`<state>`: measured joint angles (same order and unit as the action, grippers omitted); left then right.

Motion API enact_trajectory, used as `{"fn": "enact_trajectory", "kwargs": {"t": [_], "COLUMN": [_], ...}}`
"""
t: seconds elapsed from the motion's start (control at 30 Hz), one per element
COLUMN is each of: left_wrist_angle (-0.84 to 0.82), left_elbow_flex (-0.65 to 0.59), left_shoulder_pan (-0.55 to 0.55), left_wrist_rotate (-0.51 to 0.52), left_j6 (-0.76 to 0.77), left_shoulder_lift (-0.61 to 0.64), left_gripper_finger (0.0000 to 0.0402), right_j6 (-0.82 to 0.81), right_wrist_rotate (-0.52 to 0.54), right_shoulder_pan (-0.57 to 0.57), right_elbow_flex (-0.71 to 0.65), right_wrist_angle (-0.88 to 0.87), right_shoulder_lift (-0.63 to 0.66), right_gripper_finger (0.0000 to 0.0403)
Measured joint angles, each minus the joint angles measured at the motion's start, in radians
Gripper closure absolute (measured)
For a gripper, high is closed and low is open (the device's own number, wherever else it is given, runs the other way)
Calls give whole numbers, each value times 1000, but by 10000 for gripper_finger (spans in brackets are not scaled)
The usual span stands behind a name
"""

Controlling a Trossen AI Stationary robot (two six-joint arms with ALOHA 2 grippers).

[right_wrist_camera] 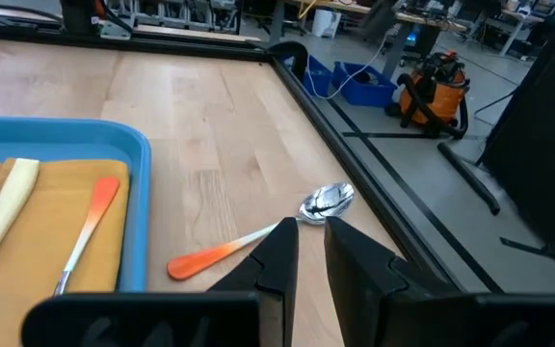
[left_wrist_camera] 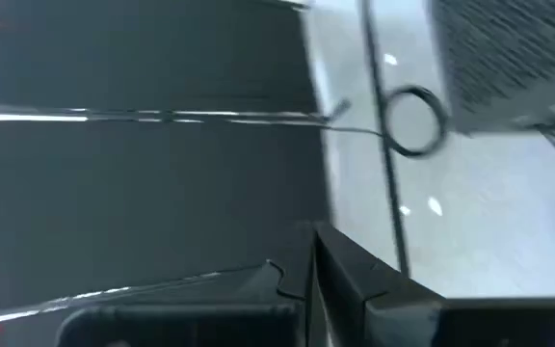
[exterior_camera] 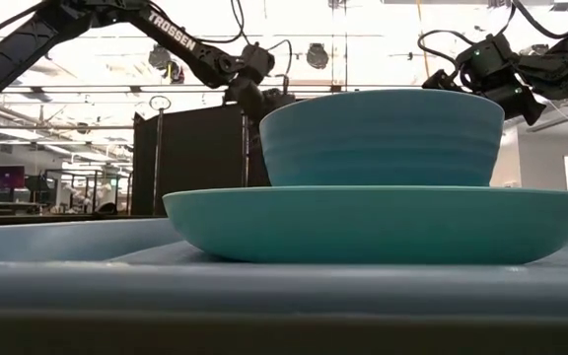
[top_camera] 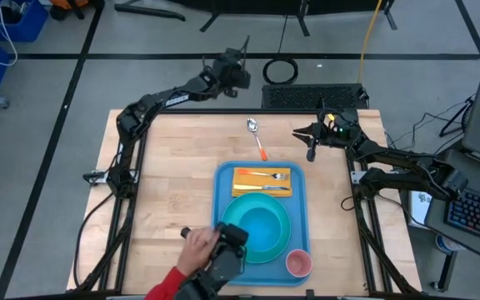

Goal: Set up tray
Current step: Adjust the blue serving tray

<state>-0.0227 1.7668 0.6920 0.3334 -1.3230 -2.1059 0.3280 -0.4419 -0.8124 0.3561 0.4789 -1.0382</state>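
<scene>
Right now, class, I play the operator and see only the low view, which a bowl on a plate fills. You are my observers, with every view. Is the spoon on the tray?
Observer: No. The spoon lies on the bare table, just beyond the far edge of the tray.
Operator: Where is the right gripper relative to it?
Observer: The right gripper hangs over the table to the spoon's right, apart from it.
Operator: And the left one?
Observer: The left gripper is past the table's far edge, over the floor.
</scene>
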Motion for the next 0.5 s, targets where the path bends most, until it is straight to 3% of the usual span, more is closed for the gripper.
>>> {"fn": "enact_trajectory", "kwargs": {"t": [0.17, 0.23, 0.37, 0.5], "left_wrist_angle": [105, 104, -78, -252], "left_elbow_flex": [0, 0, 0, 4], "left_shoulder_pan": [33, 42, 49, 61], "left_wrist_rotate": [-19, -74, -251, -471], "left_j6": [66, -3, -321, -303], "left_shoulder_lift": [0, 0, -1, -1], "left_gripper_finger": [374, 377, 397, 397], "right_j6": [0, 0, 0, 3], "right_wrist_rotate": [0, 0, 0, 0], "right_shoulder_pan": [0, 0, 0, 0], "right_elbow_flex": [0, 0, 0, -5], "right_wrist_angle": [1, 0, -1, 3], "right_shoulder_lift": [0, 0, 0, 0], "right_gripper_finger": [358, 358, 358, 358]}}
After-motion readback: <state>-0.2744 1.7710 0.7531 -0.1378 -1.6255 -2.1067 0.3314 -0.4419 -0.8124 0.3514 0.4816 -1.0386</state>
